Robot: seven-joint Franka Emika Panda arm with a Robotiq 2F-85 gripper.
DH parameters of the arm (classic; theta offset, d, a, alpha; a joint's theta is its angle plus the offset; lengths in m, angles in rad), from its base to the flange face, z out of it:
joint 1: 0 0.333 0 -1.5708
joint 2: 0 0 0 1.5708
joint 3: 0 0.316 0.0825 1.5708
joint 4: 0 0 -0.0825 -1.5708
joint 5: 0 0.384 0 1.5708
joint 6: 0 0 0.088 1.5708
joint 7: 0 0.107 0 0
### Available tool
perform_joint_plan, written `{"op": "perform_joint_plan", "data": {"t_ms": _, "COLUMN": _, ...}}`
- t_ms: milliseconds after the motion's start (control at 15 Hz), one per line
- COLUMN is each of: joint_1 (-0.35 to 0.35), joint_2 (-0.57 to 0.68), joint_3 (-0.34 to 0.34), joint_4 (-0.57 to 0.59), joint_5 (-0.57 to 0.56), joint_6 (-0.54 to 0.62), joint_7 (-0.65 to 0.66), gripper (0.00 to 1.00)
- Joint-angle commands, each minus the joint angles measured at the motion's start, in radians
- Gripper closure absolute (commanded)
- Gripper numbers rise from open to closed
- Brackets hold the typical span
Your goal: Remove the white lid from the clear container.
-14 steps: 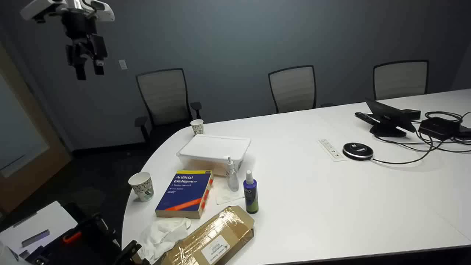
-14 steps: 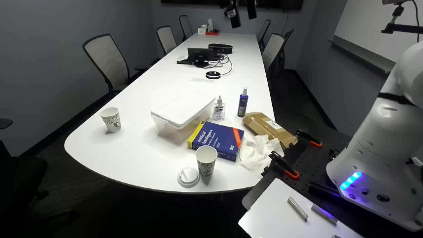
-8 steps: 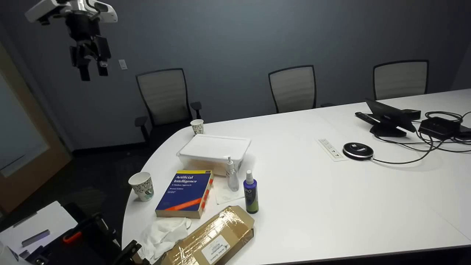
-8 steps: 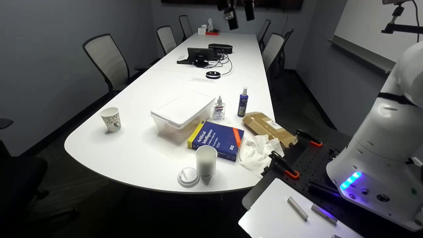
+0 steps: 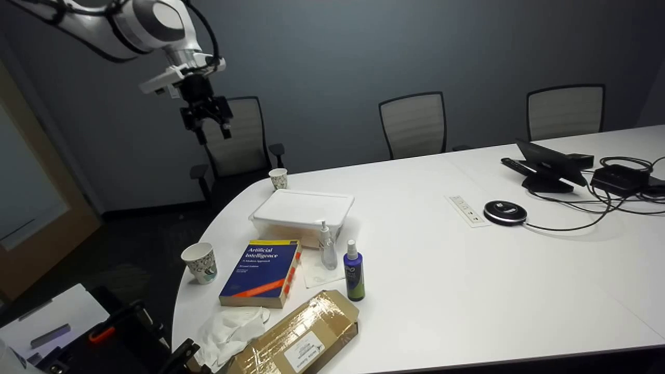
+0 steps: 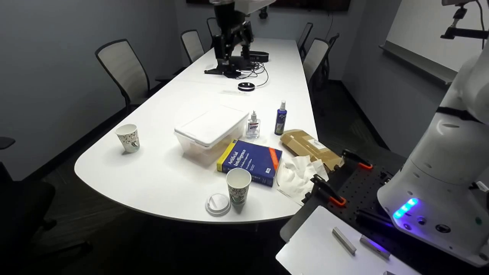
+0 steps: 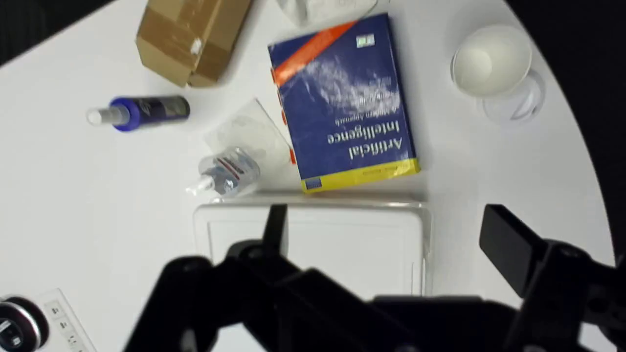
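Note:
The white lid (image 5: 305, 206) is a flat rectangle with rounded corners. It lies on top of the clear container (image 5: 270, 228), a rectangular plastic box with something tan showing through its wall. In an exterior view the lid (image 6: 212, 123) and the container (image 6: 196, 151) stand on the table. My gripper (image 5: 213, 135) is open and empty, in the air well above the table; it also shows in an exterior view (image 6: 233, 53). In the wrist view the fingers (image 7: 386, 225) frame one corner of the lid (image 7: 347, 249), with a gap below; the lid's far part is hidden by the gripper.
A blue book (image 5: 262, 270), a clear pump bottle (image 5: 328, 249) and a paper cup (image 5: 279, 178) stand near the container. A purple spray bottle (image 5: 354, 272), a cardboard box (image 5: 306, 332), tissues (image 5: 234, 330), another cup (image 5: 200, 262) and a cup lid (image 6: 217, 204) are farther off.
My open gripper has come down, moving right in an exterior view and left in an exterior view, nearer the container. The lid, container and other objects have not moved.

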Motion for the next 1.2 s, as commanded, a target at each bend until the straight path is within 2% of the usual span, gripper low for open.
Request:
{"op": "perform_joint_plan", "data": {"t_ms": 0, "joint_1": 0.041, "joint_2": 0.23, "joint_3": -0.032, "joint_4": 0.115, "joint_5": -0.085, "joint_6": 0.175, "joint_7": 0.055, "gripper": 0.0}}
{"op": "perform_joint_plan", "data": {"t_ms": 267, "joint_1": 0.12, "joint_2": 0.45, "joint_3": -0.096, "joint_4": 0.227, "joint_5": -0.18, "joint_6": 0.323, "joint_7": 0.103, "gripper": 0.0}}
{"op": "perform_joint_plan", "data": {"t_ms": 533, "joint_1": 0.191, "joint_2": 0.607, "joint_3": -0.15, "joint_4": 0.328, "joint_5": -0.162, "joint_6": 0.394, "joint_7": 0.125, "gripper": 0.0}}
{"op": "perform_joint_plan", "data": {"t_ms": 1133, "joint_1": 0.257, "joint_2": 0.759, "joint_3": -0.216, "joint_4": 0.437, "joint_5": -0.142, "joint_6": 0.41, "joint_7": 0.167, "gripper": 0.0}}
